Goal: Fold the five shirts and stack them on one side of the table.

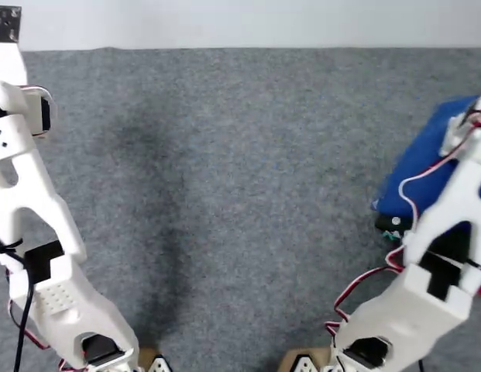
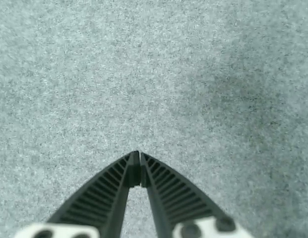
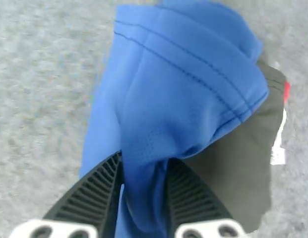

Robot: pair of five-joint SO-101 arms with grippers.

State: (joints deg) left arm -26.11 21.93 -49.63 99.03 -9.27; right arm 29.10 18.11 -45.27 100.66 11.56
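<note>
A folded blue shirt (image 1: 427, 164) is held up over a stack at the table's right edge, partly under my right arm. In the right wrist view the blue shirt (image 3: 178, 94) bunches up between the black fingers, and my right gripper (image 3: 144, 171) is shut on a fold of it. Beneath it lies a dark shirt (image 3: 238, 183) with a white tag, and a red edge (image 3: 286, 90) peeks out past it. My left gripper (image 2: 139, 168) is shut with nothing in it, hovering over bare grey carpet at the far left.
Grey carpet (image 1: 240, 194) covers the table, ending at a white wall along the back. My left arm (image 1: 39, 256) stands along the left edge. Red and white cables (image 1: 364, 291) hang by the right arm's base.
</note>
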